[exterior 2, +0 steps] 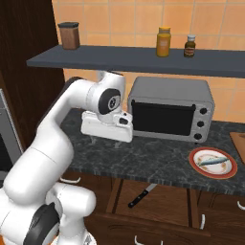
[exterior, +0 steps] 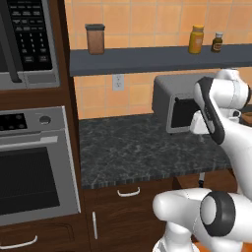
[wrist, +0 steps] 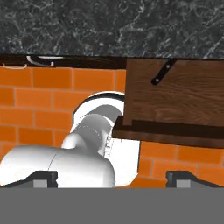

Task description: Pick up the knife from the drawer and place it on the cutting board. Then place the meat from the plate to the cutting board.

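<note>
Nearest my hand camera were the two dark tips of the gripper [wrist: 112,178], standing wide apart with nothing between them, so the jaws were open and empty. Past them lay the knife [wrist: 162,72] in the open drawer [wrist: 175,105], its black handle toward the drawer front and its blade running back under the counter [wrist: 109,26]; from the right base camera the knife [exterior 2: 141,196] rested at a slant on the drawer floor [exterior 2: 167,203], near its left side. I judged the first step to be in hand: the drawer stood open, the knife was still unpicked, and the hand hung above the counter edge, well apart from it. The meat [exterior 2: 214,162] lay untouched on the plate [exterior 2: 228,172] at the right end of the counter, in front of the toaster oven [exterior 2: 171,108], and a brown corner at the right edge of that view was, I thought, the board [exterior 2: 239,142], though I could not see enough to be sure. The next move, as I read it, called for lowering the hand into the drawer, turning the wrist so the open jaws straddled the handle across its width, then closing. The shallow drawer and the overhanging counter left little room, so I expected to come in steeply.
</note>
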